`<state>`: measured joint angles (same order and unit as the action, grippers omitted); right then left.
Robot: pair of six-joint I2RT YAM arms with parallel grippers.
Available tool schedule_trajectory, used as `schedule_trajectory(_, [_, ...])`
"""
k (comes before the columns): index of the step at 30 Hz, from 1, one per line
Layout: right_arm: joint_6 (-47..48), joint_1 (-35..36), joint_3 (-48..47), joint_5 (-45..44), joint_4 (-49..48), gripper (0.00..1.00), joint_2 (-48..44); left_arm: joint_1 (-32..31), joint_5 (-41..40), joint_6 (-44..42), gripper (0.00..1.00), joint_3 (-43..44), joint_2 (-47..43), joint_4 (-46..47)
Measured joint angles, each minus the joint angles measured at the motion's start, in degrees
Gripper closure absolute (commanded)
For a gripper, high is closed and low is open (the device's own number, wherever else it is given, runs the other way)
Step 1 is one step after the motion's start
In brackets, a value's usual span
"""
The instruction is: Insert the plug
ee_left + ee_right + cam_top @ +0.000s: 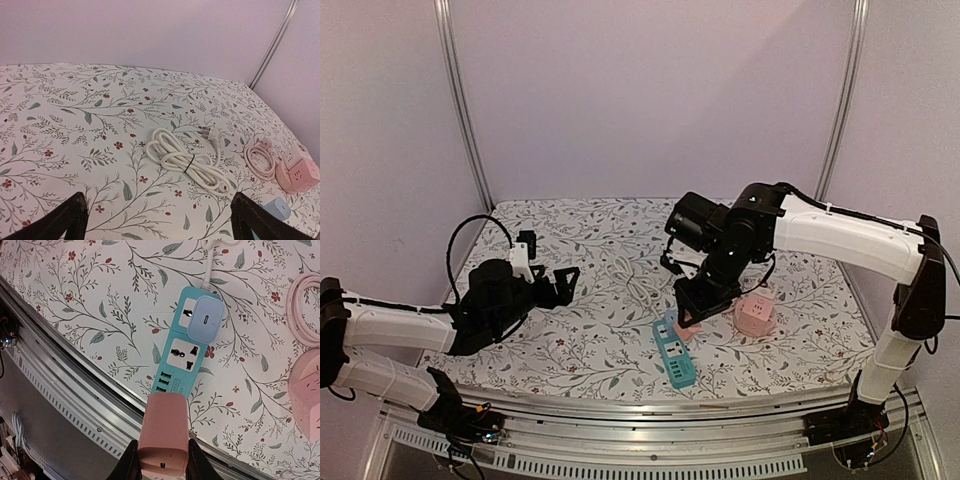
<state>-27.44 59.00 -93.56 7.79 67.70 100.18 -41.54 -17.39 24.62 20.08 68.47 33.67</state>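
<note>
Pink plug (163, 432) clamped between right fingers (129, 465), near teal power strip (200, 292), left fingers (70, 217) apart.

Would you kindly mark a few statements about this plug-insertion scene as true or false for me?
1. The right gripper is shut on the pink plug. True.
2. The pink plug is seated in the teal power strip. False: it is in the gripper, not in any socket.
3. A pale blue charger occupies one socket of the strip. True.
4. The left gripper holds the white cable. False: it is open and empty, and the cable lies coiled on the table.
</note>
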Motion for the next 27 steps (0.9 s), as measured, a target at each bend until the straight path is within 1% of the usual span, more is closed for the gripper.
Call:
schedule_trajectory(10, [-2.29, -2.08, -3.37, 3.58, 1.31, 1.0, 5.27, 0.0, 0.11, 1.68, 0.01, -0.59, -1.36, -0.09])
schedule_trajectory(17, [-3.26, -2.23, -4.33, 4.59, 2.56, 1.0, 7.5, 0.0, 2.08, 3.41, 0.01, -0.66, -4.07, 0.57])
schedule_trajectory(22, [-3.76, -2.45, -6.49, 4.5, 4.15, 1.0, 8.76, 0.0, 6.47, 3.89, 0.01, -0.61, -3.3, 2.51])
schedule_trajectory(27, [-4.5, -2.54, -6.56, 4.31, 5.62, 1.0, 9.29, 0.0, 15.06, 1.97, 0.01, 1.36, 0.7, 3.43])
